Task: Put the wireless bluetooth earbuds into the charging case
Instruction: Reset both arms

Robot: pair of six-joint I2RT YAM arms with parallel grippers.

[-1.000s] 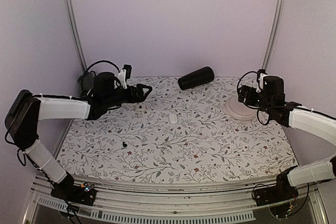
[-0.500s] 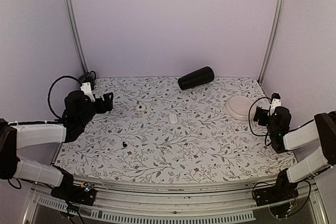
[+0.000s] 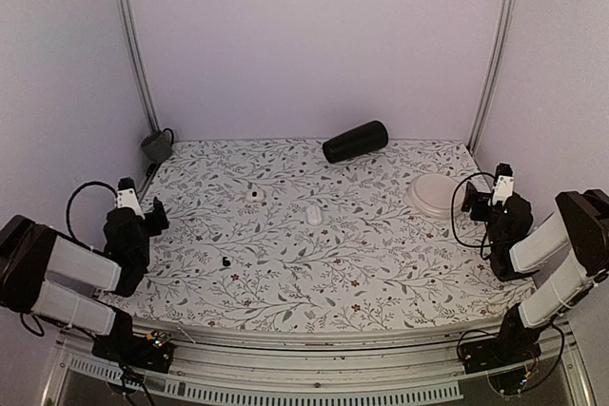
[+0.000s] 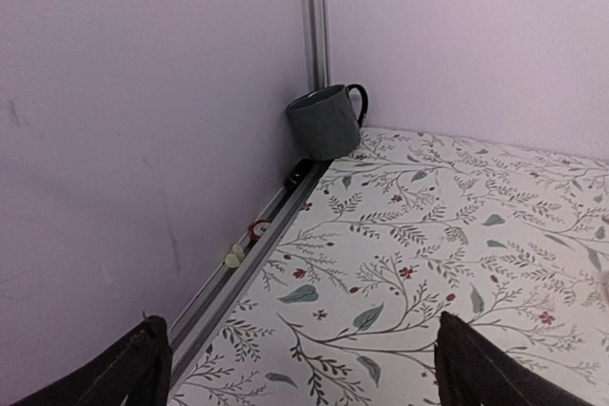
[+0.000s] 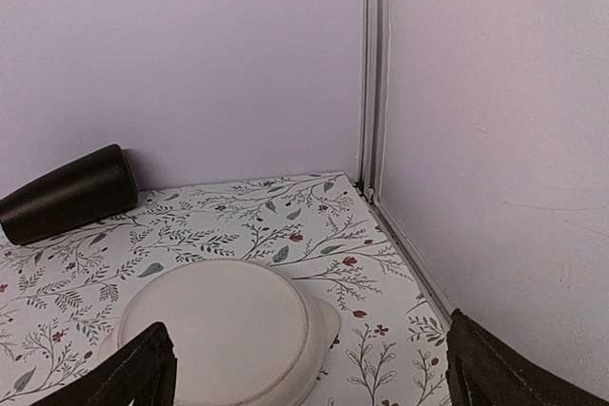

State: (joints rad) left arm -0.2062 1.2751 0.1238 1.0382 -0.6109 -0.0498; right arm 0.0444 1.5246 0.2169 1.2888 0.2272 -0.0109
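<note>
Progress is hard to judge: the small white pebble-shaped charging case (image 3: 313, 215) lies midway across the floral table (image 3: 381, 268), apparently shut. I see no tiny white earbuds, so they may be inside or too small to make out. My left end effector (image 4: 304, 373) and right end effector (image 5: 314, 377) gape wide, empty, at the left and right edges. Around the case lie a white round lump (image 3: 254, 195), a tiny black bit (image 3: 226, 261), a black cylinder (image 3: 355, 141), a pale round dish (image 3: 436, 195) and a grey mug (image 3: 155, 145), none blocking it.
</note>
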